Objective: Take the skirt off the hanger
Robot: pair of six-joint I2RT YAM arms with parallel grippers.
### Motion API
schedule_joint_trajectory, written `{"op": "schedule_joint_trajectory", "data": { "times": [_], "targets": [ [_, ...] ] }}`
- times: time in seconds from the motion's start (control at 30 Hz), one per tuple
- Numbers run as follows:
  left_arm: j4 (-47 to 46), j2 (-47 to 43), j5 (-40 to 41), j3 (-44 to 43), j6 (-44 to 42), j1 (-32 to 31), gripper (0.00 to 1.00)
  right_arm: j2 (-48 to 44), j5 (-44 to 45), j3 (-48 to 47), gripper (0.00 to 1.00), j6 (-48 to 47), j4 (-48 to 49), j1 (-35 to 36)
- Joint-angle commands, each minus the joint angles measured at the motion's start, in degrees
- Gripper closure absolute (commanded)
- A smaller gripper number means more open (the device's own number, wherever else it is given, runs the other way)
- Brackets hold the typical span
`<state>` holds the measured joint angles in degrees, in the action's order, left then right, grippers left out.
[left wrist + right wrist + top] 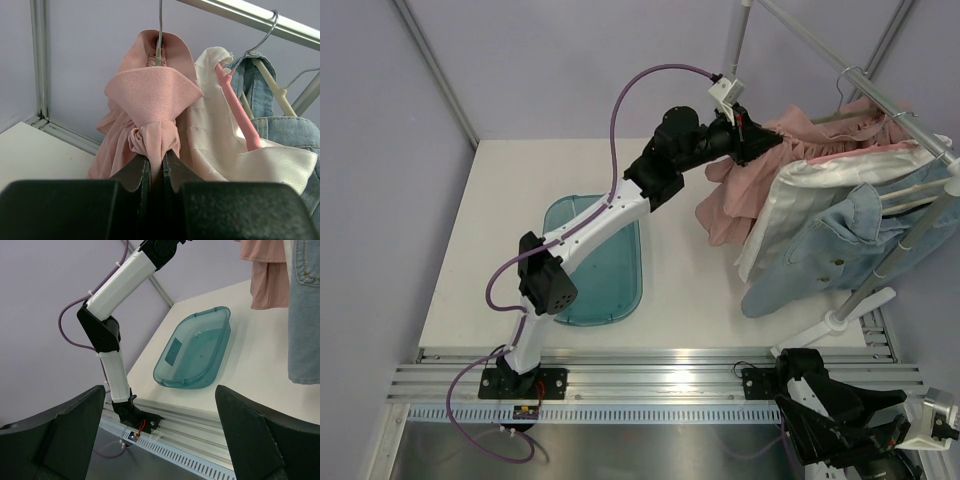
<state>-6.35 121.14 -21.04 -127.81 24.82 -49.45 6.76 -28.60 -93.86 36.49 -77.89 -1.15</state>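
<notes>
Lavender walls, white table [470, 250]: pink skirt [150, 95] pinched on its wire hanger [160, 30].
Left gripper [156, 162] is clamped on a bunch of the skirt's fabric, which hangs from the rail [250, 15] above the table's far right corner. Right gripper [160, 440] gapes wide by the near right corner. Teal tray [210, 315] toward the near edge shows one dark patch, illegible.

Robot lab cell: plain lilac walls [550, 60], aluminium frame [435, 72], white table [500, 200], slotted mounting rail [650, 380].
</notes>
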Motion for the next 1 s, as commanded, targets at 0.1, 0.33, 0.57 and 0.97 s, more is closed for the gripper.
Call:
{"op": "schedule_joint_trajectory", "data": {
  "times": [0.1,0.33,0.57,0.97],
  "targets": [
    [-10.16,-2.58,-1.54,-3.50,3.82,0.84,1.00,1.85,-0.93,0.52,0.01,0.34,-15.98,-0.17],
    [-16.23,-4.68,-3.92,-2.89,5.94,2.96,1.00,2.11,-0.67,0.61,0.00,-0.02,-15.98,-0.17],
    [-17.73,-7.06,-4.10,-2.80,6.73,5.33,1.00,2.73,-0.40,0.70,0.00,-0.45,-15.98,-0.17],
    [-13.88,-30.94,-0.75,28.28,0.85,9.90,1.00,5.63,-3.04,8.41,0.01,-7.22,-12.04,-0.52]
  ]
}}
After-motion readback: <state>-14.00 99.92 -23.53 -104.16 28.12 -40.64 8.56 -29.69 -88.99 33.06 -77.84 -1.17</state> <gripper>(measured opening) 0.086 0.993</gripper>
